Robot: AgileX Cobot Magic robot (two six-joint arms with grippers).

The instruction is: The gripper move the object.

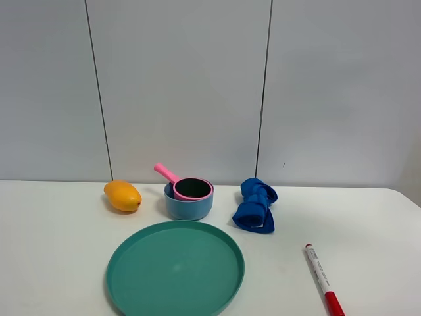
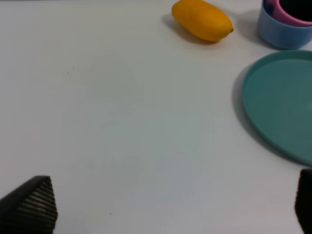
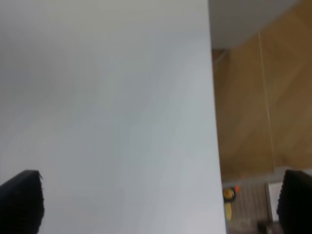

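Observation:
The pink toy saucepan [image 1: 191, 187] sits inside a light blue bowl [image 1: 189, 205] at the back middle of the table, its handle pointing up and left. Its rim also shows in the left wrist view [image 2: 292, 12]. Neither arm shows in the exterior high view. My left gripper [image 2: 168, 207] is open and empty over bare table, well apart from the saucepan. My right gripper [image 3: 156, 204] is open and empty over the table's edge, with no task object in its view.
An orange mango [image 1: 122, 195] lies left of the bowl. A teal plate [image 1: 175, 268] sits in front of it. A blue cloth [image 1: 255, 205] lies to the right, and a red marker [image 1: 323, 278] at the front right. Wooden floor [image 3: 253, 107] lies past the table edge.

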